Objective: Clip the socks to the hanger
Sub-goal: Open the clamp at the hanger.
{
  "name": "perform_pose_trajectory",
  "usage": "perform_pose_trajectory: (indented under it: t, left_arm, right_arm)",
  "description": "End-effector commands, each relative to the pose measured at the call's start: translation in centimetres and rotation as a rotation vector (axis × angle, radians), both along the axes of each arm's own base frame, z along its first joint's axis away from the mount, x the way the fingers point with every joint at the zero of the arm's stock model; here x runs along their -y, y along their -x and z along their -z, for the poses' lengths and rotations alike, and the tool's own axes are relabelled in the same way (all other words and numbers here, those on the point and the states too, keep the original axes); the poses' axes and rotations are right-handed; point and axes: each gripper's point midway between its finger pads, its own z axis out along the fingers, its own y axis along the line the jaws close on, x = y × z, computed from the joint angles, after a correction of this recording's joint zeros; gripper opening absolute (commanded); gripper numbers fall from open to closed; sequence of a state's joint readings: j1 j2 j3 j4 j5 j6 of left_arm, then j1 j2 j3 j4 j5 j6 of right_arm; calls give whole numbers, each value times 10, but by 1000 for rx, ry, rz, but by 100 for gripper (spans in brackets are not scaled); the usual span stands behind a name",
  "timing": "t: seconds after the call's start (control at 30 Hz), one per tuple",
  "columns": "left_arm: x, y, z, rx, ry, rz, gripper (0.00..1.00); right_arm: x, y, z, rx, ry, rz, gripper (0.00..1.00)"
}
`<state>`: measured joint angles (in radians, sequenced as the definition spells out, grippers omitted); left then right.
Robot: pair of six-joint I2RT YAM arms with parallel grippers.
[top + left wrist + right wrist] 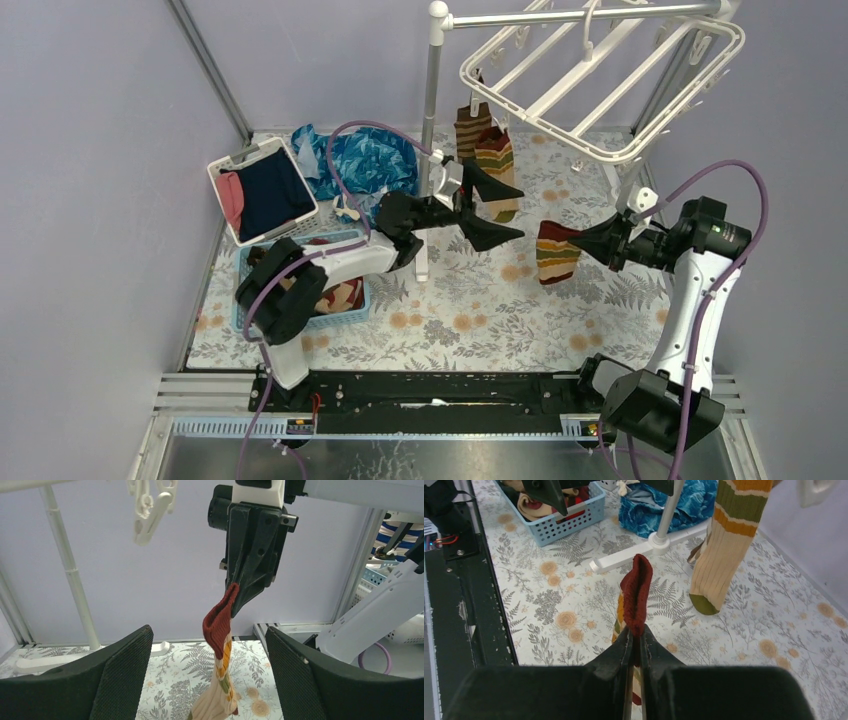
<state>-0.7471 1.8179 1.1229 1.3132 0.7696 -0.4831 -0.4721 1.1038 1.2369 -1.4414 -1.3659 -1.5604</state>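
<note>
Rust-cuffed sock (556, 255) hangs vertically, pinched in the right end effector (588, 240), straight ahead of the wide-open left end effector (514, 213).

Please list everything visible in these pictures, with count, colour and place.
hanger: one, white, up at the back right.
hanging socks: two, brown and tan striped, under the hanger's left corner.
held sock: one, red cuff, tan stripes, in the right pincer.
blue basket: one, left side, brown-red socks inside, count unclear.
white basket: one, back left, navy and pink clothes inside.
blue cloth: one, patterned, back centre.
rack poles: two, grey-white, upright, back centre and back right.
table cover: one, floral, under all.
left pincer: one, black, open, beside the hanging socks.
right pincer: one, black, shut on the held sock.
</note>
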Motion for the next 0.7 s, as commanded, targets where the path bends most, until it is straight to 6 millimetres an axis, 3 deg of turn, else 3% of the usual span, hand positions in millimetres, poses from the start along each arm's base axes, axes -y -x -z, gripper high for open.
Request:
perform_pose_trajectory:
  t: [0.0,0.27,0.67]
  left_arm:
    - [5,14,11,-21,-60,-13,85]
    - [10,26,28,-120,-55,12,68]
    - [26,32,48,-184,-102,2,56]
  right_arm:
    - [-17,10,-11,60,-58,-57,0]
    - [-26,18,-10,74,-71,-86,0]
    - [-32,22,-12,82,-92,-107,0]
